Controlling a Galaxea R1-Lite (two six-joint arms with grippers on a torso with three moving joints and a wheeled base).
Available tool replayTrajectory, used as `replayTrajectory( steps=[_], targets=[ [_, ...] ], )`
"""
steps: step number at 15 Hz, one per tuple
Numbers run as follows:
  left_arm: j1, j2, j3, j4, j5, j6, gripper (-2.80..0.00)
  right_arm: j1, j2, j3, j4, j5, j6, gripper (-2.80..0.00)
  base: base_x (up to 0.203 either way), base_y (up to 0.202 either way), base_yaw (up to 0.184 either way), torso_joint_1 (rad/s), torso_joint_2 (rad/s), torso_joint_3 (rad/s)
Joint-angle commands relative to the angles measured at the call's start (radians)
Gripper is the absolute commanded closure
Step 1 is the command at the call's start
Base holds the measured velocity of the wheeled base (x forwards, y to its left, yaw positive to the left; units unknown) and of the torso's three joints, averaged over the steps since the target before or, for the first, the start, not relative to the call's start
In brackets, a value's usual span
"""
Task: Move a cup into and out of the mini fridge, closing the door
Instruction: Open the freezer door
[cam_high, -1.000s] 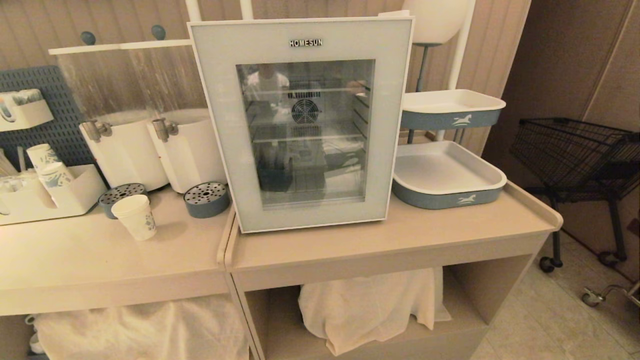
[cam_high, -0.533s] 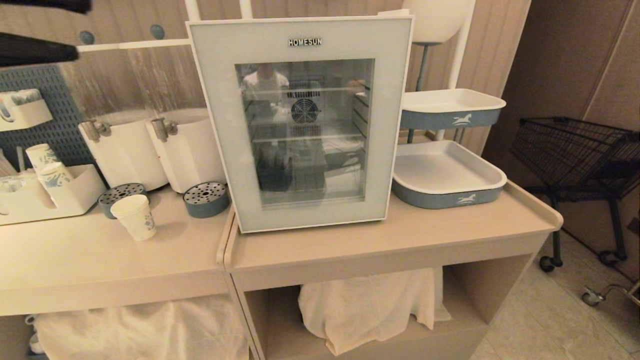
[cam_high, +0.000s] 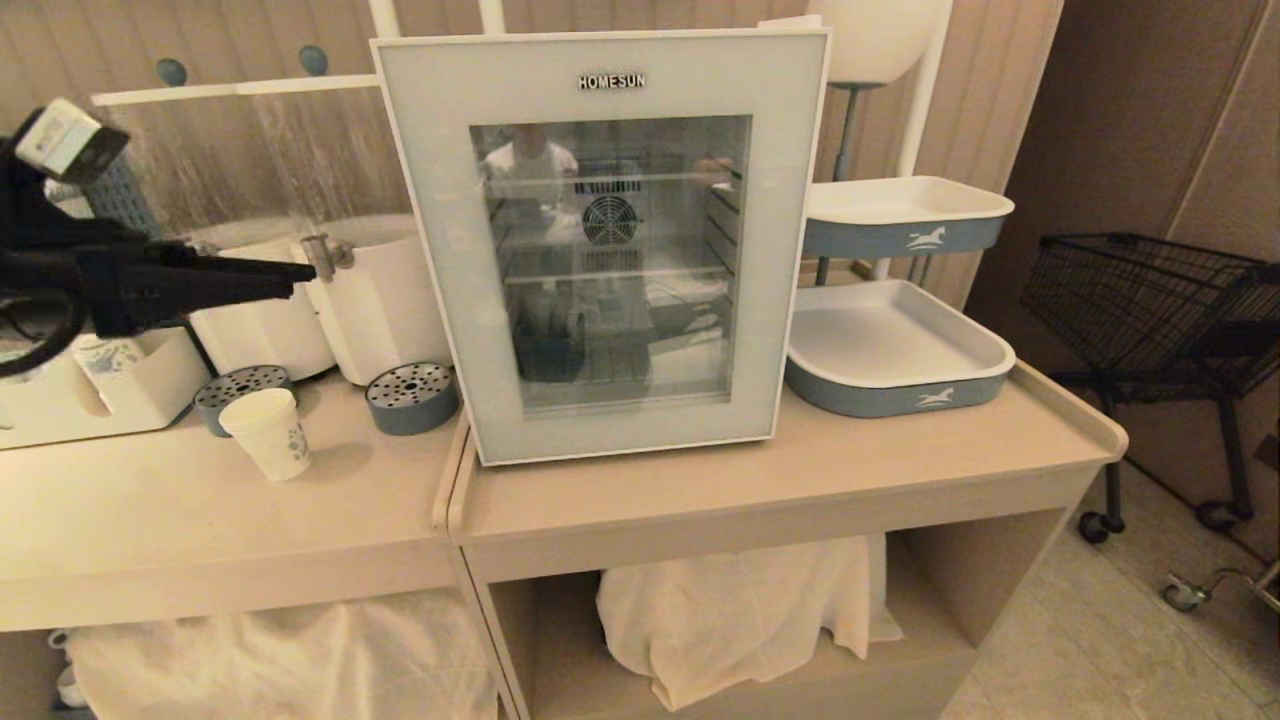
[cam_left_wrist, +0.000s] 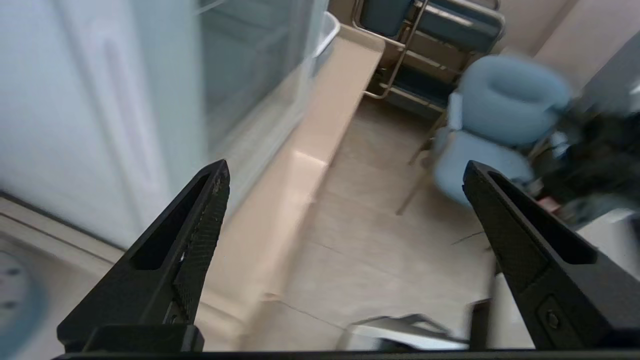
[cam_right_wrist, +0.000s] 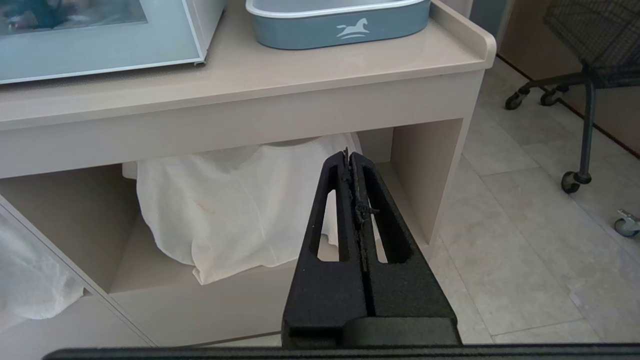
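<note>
The mini fridge stands on the counter with its glass door closed. The cup, white paper with a faint blue print, stands upright on the left counter, well left of the fridge. My left gripper reaches in from the left, above the cup, pointing level at the fridge's left side. In the left wrist view this gripper is wide open and empty, with the fridge's white side close by. My right gripper hangs shut and empty below the counter's front edge.
Two white drink dispensers and round drip trays stand behind the cup, left of the fridge. An organizer with stacked cups sits far left. Blue-and-white trays stand right of the fridge. A wire cart is on the floor.
My left arm has swung into the head view from the upper left and come down level, now pointing at the fridge's left side. The cup, the door and the right arm are unchanged.
</note>
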Motion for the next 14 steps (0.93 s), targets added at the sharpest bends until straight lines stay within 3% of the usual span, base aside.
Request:
replayTrajectory(
  steps=[1,8,11,14],
  targets=[
    [-0.004,0.054,0.076,-0.089,-0.023,0.045,-2.8,0.001,0.0,0.0,0.0,0.0,0.0,0.0,0.0,0.0,0.0,0.0,0.0,0.0],
    [-0.111,0.136,0.057,-0.163,0.009,0.057,-2.8,0.001,0.0,0.003,-0.004,0.0,0.0,0.0,0.0,0.0,0.0,0.0,0.0,0.0],
    [-0.115,0.184,0.071,-0.274,0.068,0.046,-2.8,0.001,0.0,0.002,-0.004,0.0,0.0,0.0,0.0,0.0,0.0,0.0,0.0,0.0],
    [-0.115,0.215,0.082,-0.376,0.082,0.008,-2.8,0.001,0.0,0.002,-0.004,0.001,0.002,0.0,0.0,0.0,0.0,0.0,0.0,0.0]
  ],
)
